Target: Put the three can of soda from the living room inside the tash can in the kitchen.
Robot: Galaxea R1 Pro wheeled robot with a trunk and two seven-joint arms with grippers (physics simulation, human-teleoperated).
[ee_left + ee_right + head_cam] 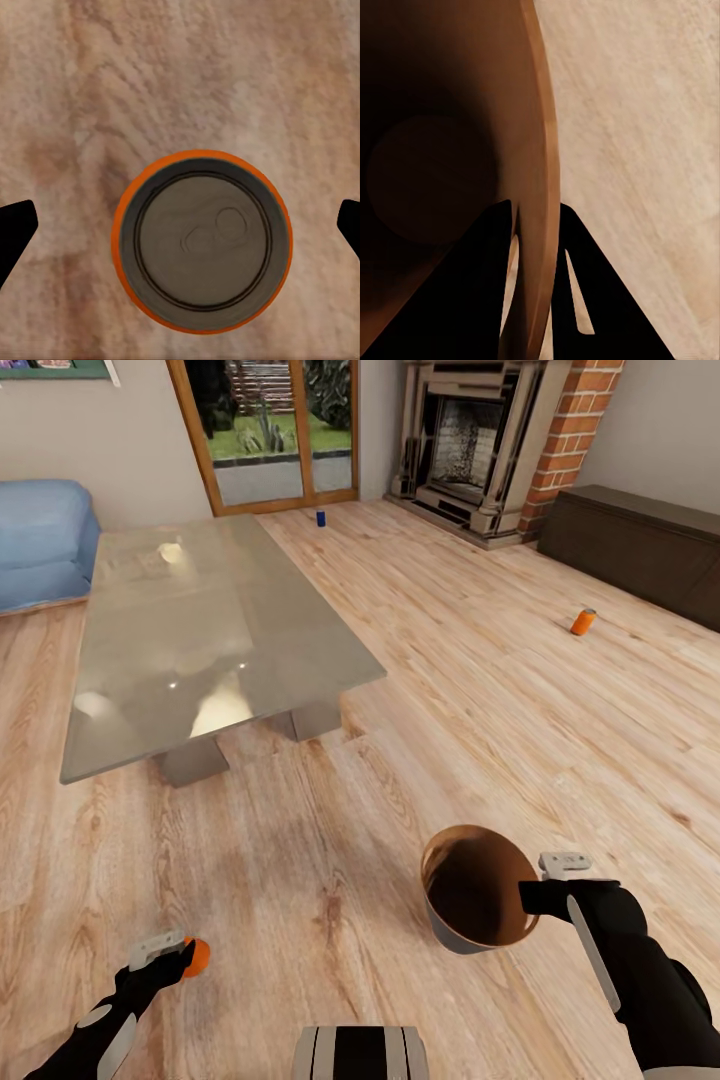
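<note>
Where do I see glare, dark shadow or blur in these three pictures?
Head view: bright glare patches on the low table. Right wrist view: the trash can interior falls into deep shadow, its rim lit. Left wrist view: the floor looks soft and blurred, the orange can top sharper.

Jaws pinch bin [457, 150] rim — wood floor [645, 135].

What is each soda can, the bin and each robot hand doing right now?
Orange can by the left hand: upright on the floor, not gripped.
Second orange can: upright on the floor.
Blue can: upright on the floor.
Trash can: held up, empty.
Left hand: open around the can.
Right hand: shut on the bin's rim.
</note>
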